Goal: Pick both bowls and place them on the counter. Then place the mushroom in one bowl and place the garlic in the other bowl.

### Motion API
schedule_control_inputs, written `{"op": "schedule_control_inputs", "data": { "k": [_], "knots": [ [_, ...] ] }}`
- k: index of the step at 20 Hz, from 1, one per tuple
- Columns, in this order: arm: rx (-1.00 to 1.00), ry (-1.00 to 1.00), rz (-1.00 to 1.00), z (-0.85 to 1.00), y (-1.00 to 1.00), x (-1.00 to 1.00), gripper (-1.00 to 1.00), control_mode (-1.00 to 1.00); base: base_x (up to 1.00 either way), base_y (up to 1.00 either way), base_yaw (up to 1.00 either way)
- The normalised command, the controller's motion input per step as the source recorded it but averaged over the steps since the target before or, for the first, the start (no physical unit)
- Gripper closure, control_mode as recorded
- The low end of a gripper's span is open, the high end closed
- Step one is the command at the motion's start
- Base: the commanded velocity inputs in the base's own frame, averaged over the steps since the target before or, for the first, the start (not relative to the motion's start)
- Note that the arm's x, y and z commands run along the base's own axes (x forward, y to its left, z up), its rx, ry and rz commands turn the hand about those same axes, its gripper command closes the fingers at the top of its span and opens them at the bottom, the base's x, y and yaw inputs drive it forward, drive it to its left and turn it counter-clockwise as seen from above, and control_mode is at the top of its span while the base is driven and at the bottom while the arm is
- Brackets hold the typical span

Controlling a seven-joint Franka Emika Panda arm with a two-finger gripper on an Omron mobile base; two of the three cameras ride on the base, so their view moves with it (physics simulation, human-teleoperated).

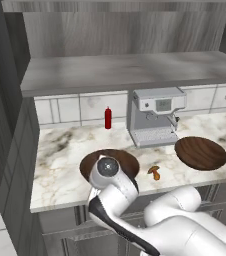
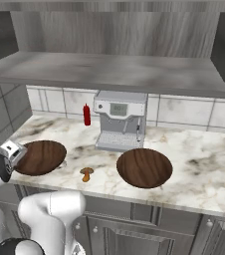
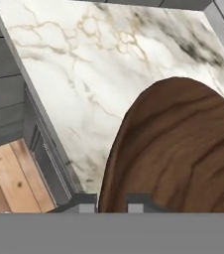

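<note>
One dark wooden bowl rests on the marble counter (image 1: 60, 150), another is held above it. The left bowl (image 1: 116, 159) (image 2: 40, 157) (image 3: 183, 149) has its near rim between my fingertips. My gripper (image 3: 111, 206) (image 2: 14, 149) is shut on that rim at the counter's front left. The right bowl (image 1: 201, 152) (image 2: 144, 168) sits in front of the coffee machine, apart from the arm. Between the two bowls lies the small orange-brown mushroom (image 1: 155, 172) (image 2: 86, 173) on the bare counter. The garlic is out of view.
A steel coffee machine (image 1: 155, 117) (image 2: 120, 119) stands against the tiled wall, a red bottle (image 1: 108, 118) (image 2: 86, 114) to its left. A grey shelf slab (image 1: 125, 70) overhangs the counter. The counter's front edge and wooden floor (image 3: 5, 178) lie beside my hand.
</note>
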Motion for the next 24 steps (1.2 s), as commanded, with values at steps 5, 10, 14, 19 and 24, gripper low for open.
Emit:
{"op": "schedule_control_inputs", "data": {
  "k": [5,10,14,19,24],
  "knots": [
    [-0.03,0.01,0.13,-0.35,0.21,0.02,1.0,-1.0,0.0,0.0,0.0],
    [-0.03,0.0,0.11,-0.12,0.33,0.14,1.0,-1.0,0.0,0.0,0.0],
    [-0.01,0.0,0.08,0.0,0.22,0.23,1.0,-1.0,0.0,0.0,0.0],
    [0.0,-0.01,0.0,0.0,0.07,0.18,1.0,-1.0,0.0,0.0,0.0],
    [0.0,0.0,0.0,0.0,0.08,0.17,1.0,-1.0,0.0,0.0,0.0]
  ]
}}
